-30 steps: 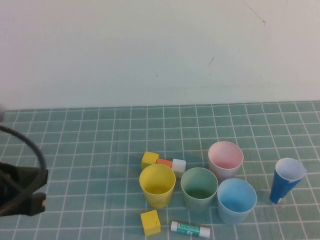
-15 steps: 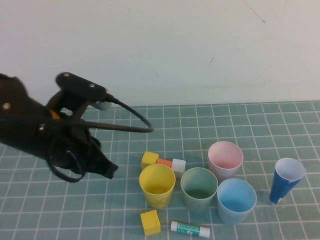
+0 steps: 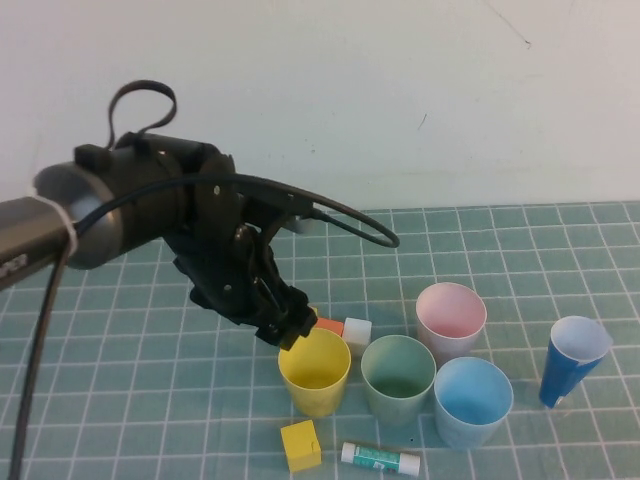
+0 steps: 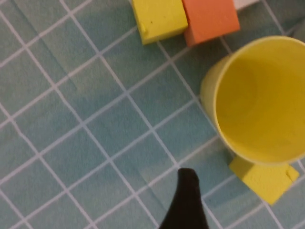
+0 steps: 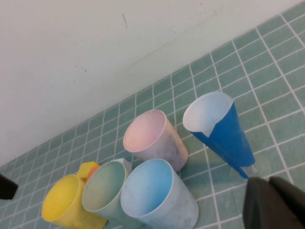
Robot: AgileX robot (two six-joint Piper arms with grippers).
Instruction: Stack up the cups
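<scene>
Stacking not yet begun: all four cups are standing apart and upright on the green gridded mat (image 3: 150, 400), none nested. The yellow cup (image 3: 315, 370) is sitting at the robot's left end of the cluster, the green cup (image 3: 398, 378) just beside it, the pink cup (image 3: 451, 318) behind and the light blue cup (image 3: 472, 400) in front on the right. A taller dark-blue cup (image 3: 575, 358) is standing well off to the right; it looks like no part of the set. The left gripper (image 3: 288, 332) is reaching in from the left, angled down, hovering just beside the yellow cup's far-left rim, above the small blocks (image 3: 350, 330). Only one dark fingertip (image 4: 187, 200) is showing in the wrist view, so spread cannot be told. Nothing is being pinched. The right gripper (image 5: 276, 202) is sitting parked near the right side, fingers pressed together, empty.
</scene>
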